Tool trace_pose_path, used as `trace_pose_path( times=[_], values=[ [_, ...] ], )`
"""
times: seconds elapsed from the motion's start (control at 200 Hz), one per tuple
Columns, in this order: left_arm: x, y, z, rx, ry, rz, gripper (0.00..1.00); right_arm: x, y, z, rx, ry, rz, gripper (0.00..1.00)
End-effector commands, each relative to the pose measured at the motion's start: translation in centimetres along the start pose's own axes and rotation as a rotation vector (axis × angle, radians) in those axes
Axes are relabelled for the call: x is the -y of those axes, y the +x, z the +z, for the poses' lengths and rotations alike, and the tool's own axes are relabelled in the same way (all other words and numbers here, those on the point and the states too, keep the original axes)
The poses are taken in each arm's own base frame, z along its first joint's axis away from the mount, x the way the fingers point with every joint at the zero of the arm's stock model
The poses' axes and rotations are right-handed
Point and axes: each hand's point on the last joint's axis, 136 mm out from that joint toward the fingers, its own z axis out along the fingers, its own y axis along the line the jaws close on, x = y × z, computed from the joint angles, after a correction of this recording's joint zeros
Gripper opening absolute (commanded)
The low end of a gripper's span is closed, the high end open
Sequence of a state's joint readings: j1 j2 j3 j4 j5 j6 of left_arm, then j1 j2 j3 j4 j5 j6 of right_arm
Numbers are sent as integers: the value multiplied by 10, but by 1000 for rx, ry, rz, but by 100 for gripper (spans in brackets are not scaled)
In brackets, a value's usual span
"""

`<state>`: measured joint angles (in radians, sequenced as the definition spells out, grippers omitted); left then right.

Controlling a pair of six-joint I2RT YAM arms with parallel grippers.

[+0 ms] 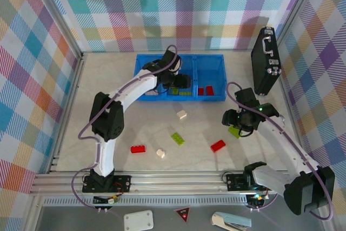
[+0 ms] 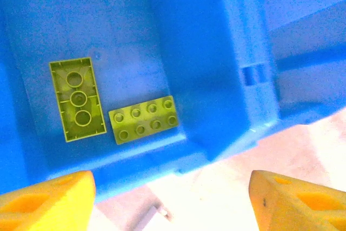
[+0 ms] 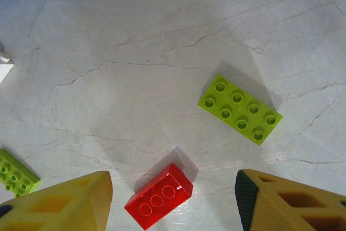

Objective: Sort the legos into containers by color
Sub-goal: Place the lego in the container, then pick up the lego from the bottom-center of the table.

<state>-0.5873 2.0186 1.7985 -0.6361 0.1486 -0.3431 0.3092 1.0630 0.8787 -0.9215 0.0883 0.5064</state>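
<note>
The blue tray (image 1: 141,62) lies at the back. Its middle compartment (image 2: 135,36) holds two lime bricks (image 2: 78,99) (image 2: 144,119), and two red bricks (image 1: 205,91) lie in the right one. My left gripper (image 1: 183,83) (image 2: 173,204) hangs open and empty over the tray's near wall. My right gripper (image 1: 237,123) (image 3: 173,204) is open above the table, with a red brick (image 3: 159,196) (image 1: 218,145) on the table showing between its fingers. A lime brick (image 3: 240,109) (image 1: 234,131) lies just beyond it. Loose on the table are two lime, two red and two cream bricks (image 1: 181,114) (image 1: 160,153) in all.
A black case with metal latches (image 1: 266,60) stands upright at the back right, close to the tray's right end. Plaid walls close in three sides. An aluminium rail (image 1: 173,179) runs along the front by the arm bases.
</note>
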Motion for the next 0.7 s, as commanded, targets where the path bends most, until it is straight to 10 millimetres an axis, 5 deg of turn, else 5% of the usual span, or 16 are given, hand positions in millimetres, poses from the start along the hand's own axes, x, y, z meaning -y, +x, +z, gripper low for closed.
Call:
trace_pose_path(
  times=[0.0, 0.325, 0.695],
  values=[
    [-5, 14, -24, -29, -18, 19, 75, -1, 12, 2, -36, -16, 33, 63],
    [-32, 38, -82, -22, -110, 69, 75, -9, 32, 11, -114, -47, 24, 60],
    [-96, 68, -142, -32, -205, 54, 77, -23, 47, 41, -181, -76, -5, 65]
  ],
)
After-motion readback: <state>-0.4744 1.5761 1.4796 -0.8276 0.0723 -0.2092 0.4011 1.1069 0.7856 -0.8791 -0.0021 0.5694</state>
